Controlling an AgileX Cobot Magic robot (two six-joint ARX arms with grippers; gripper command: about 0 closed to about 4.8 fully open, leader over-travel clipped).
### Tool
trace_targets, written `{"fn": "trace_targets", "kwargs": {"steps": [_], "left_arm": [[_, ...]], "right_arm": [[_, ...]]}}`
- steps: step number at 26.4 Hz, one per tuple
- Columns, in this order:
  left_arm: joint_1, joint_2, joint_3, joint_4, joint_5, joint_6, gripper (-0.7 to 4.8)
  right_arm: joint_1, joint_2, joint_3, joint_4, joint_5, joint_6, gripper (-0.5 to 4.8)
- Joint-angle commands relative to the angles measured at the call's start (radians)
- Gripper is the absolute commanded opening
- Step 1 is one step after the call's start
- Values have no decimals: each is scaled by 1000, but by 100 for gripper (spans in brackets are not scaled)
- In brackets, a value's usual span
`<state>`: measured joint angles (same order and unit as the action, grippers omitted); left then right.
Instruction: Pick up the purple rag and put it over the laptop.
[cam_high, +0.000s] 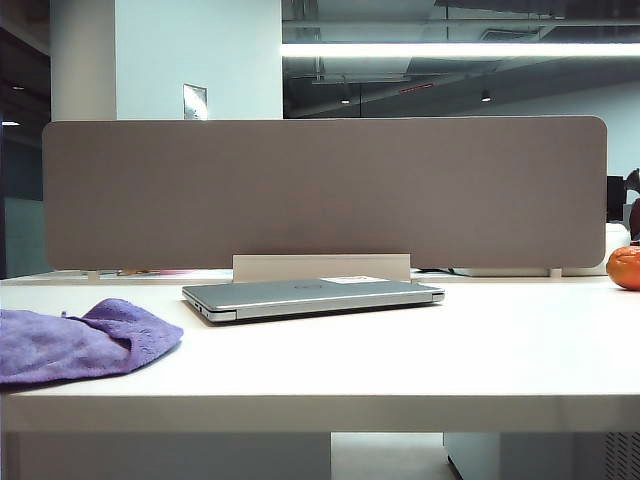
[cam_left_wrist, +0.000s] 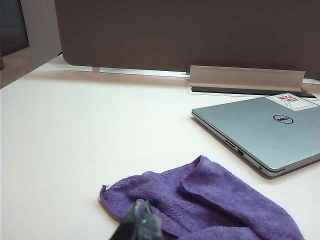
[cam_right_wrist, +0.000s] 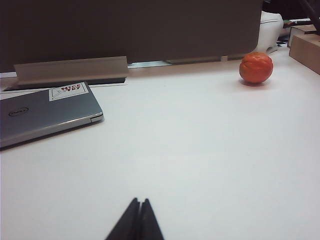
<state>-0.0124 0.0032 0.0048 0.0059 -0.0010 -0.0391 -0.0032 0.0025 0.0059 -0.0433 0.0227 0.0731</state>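
1. Your left claw hovers pinched together and empty well above and short of the fuzzy purple microfibre rag, which lies crumpled on the white table beside the closed silver-grey laptop; spread it before gripping a raised fold.
2. Your right claw, likewise closed and empty, sits on the laptop's other side.
3. The rag's near edge is cut off in your left wrist view.

You see a fuzzy, wrinkled purple microfibre rag; a smooth, satin silver-grey metal-look laptop bearing a paper sticker; a matt white table; a matt felt-like grey-brown divider panel; a dimpled, glossy orange ball.
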Motion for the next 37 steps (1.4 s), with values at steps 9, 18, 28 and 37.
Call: {"fn": "trace_targets", "kwargs": {"steps": [9, 18, 28, 37], "left_arm": [[1, 1, 3, 10, 5, -2, -6], [1, 1, 3, 10, 5, -2, -6], [1, 1, 3, 9, 5, -2, -6], [1, 1, 3, 9, 5, -2, -6]], "right_arm": [[0, -2, -3, 10, 2, -3, 22], [1, -2, -3, 11, 1, -2, 22], [2, -2, -3, 18, -273, 9, 22], [2, -2, -3, 18, -534, 9, 22]]}}
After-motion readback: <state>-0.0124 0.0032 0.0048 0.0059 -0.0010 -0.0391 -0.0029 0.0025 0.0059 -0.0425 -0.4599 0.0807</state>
